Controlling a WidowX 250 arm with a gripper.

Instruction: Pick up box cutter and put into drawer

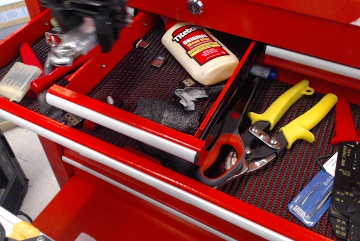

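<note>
My black gripper (pixel 83 32) is at the top left, blurred by motion. It is shut on the silver-grey box cutter (pixel 68 50), which hangs tilted below the fingers. It is held over the left wall of the narrow red drawer (pixel 121 118), which has a silver front rail and a dark mesh liner. The cutter is above the wall and not touching the liner.
In the narrow drawer lie a Titebond glue bottle (pixel 199 50), a black block (pixel 167 113) and small bits. The wide drawer (pixel 264 187) holds yellow-handled snips (pixel 292 118), a red-handled tool (pixel 224 152), a blue packet (pixel 311 197), a red-handled tool (pixel 53 75) and a clear box (pixel 18 79).
</note>
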